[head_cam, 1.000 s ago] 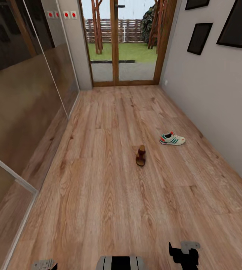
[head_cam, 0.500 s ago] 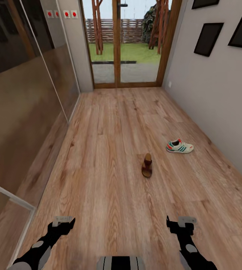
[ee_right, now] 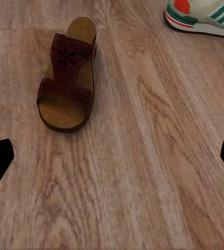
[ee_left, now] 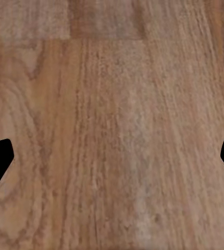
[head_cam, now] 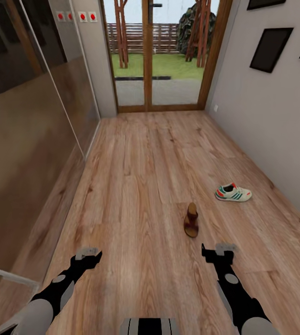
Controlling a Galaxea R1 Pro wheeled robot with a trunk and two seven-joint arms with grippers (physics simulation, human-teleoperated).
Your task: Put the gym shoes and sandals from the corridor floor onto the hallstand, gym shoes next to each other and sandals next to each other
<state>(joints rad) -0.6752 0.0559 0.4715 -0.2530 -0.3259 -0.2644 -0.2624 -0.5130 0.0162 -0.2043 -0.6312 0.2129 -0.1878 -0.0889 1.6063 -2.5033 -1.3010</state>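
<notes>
Sandal [head_cam: 191,220] and gym shoe [head_cam: 233,193] on corridor floor [head_cam: 136,186] (apart), both jaws spread, empty

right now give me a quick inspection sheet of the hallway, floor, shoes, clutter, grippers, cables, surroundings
surface: wood-plank floor, bare apart from the two shoes listed below.
job's things: one brown sandal lies flat on the floor ahead of the right gripper; one white sneaker with green stripes lies beyond it, nearer the right wall. The two are apart, not touching.
clutter: nothing seen.
grippers: left gripper open and holding nothing, over bare floor; right gripper open and holding nothing, short of the sandal.
cables: nothing seen.
surroundings: glass doors to a garden at the far end, glossy panels on the left, dark picture frames on the right wall.
</notes>
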